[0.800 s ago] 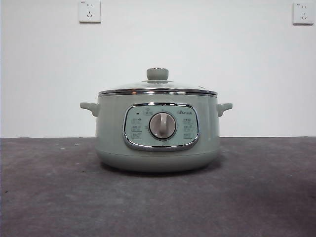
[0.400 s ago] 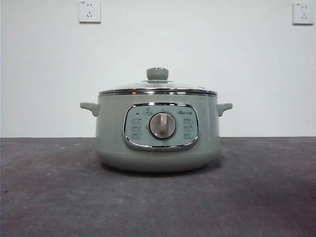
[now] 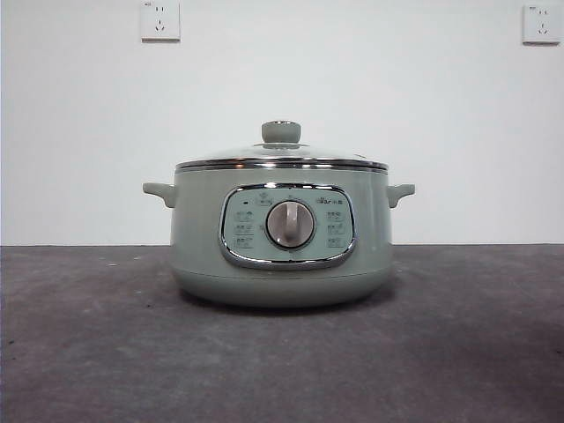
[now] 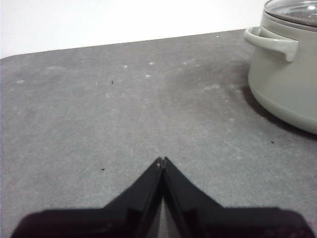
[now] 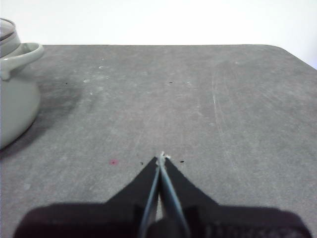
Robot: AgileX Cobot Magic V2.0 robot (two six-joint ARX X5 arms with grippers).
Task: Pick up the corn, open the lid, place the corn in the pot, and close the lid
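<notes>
The sage-green pot (image 3: 282,256) stands in the middle of the dark table with its dial panel facing the front view. The glass lid (image 3: 281,155) with its green knob sits shut on the pot. The corn is out of view in every frame. My left gripper (image 4: 162,161) is shut and empty above bare table, with the pot (image 4: 287,74) and one side handle off to its side. My right gripper (image 5: 161,158) is also shut and empty over the table, with the pot (image 5: 15,94) at the edge of its view. Neither arm shows in the front view.
The grey table (image 3: 88,352) reaches back to a white wall with two wall sockets (image 3: 159,19). A small red speck (image 5: 114,162) lies on the table near my right gripper. The table's far edge and rounded corner (image 5: 292,54) show in the right wrist view.
</notes>
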